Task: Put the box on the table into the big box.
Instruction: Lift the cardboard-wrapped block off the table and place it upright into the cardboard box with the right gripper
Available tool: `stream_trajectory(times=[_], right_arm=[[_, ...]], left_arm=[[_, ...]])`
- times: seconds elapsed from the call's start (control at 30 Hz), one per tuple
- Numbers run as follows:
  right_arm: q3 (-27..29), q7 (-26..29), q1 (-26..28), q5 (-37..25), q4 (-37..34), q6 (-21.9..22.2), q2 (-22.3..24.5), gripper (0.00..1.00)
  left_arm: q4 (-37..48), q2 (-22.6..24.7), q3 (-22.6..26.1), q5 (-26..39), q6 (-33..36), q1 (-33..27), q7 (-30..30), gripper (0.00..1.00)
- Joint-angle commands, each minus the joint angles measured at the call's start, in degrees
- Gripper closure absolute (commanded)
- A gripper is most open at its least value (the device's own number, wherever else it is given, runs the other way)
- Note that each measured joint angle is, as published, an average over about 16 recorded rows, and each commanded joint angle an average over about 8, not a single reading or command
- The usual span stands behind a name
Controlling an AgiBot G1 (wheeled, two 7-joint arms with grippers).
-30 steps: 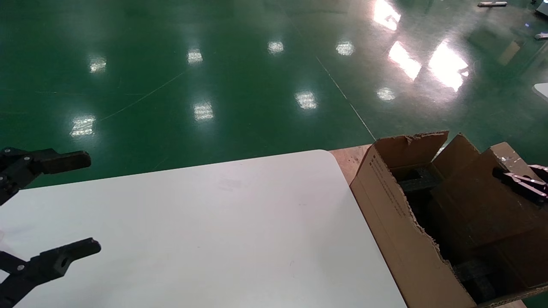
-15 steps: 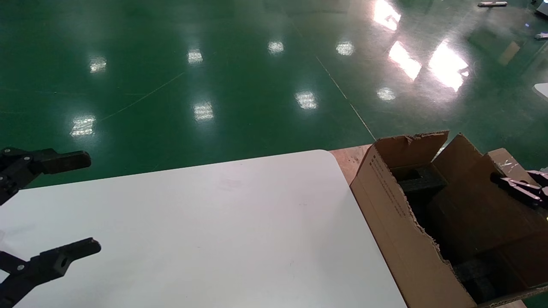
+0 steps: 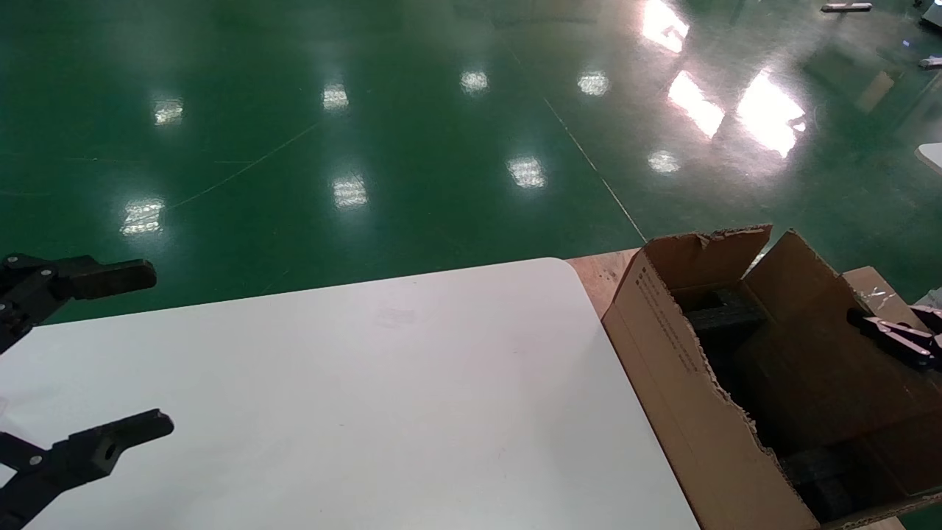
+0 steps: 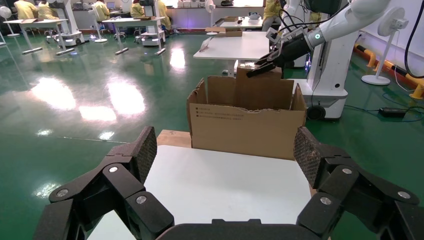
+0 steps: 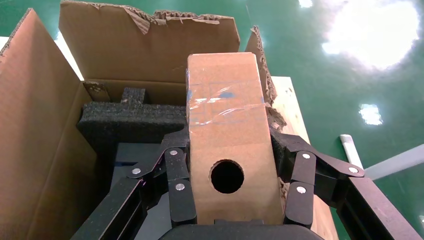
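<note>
The box (image 5: 227,125), small and brown with a round hole and clear tape, is held in my right gripper (image 5: 227,137), shut on its two sides. It hangs over the far right side of the big box (image 3: 684,368), a torn carton with black foam (image 5: 130,120) inside. In the head view the box's taped top (image 3: 874,288) and broad brown side show, in front of the big box's far wall, beside the right gripper (image 3: 887,330). My left gripper (image 3: 162,350) stands open over the left end of the white table (image 3: 368,383), with nothing between its fingers (image 4: 146,150).
The big box (image 4: 247,125) stands on a wooden board (image 3: 600,272) just off the table's right edge. Shiny green floor lies beyond the table's far edge. Other white tables (image 4: 235,45) stand far off.
My right gripper with the box has shifted a little to the right and lower in the head view. The left gripper has not moved.
</note>
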Motion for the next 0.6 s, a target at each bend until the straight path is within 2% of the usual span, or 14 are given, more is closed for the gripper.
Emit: stream_trajectory(times=[0.03, 0.6], right_arm=[[0.41, -0.54, 0.44, -0.72, -0.55, 0.07, 0.03, 1.00], [3.75, -2.16, 1.12, -1.76, -0.33, 2.25, 0.02, 1.00]], left_arm=[[0.00, 0.00, 0.00, 0.00, 0.00, 0.00, 0.00, 0.00], [0.00, 0.00, 0.00, 0.00, 0.00, 0.00, 0.00, 0.00]])
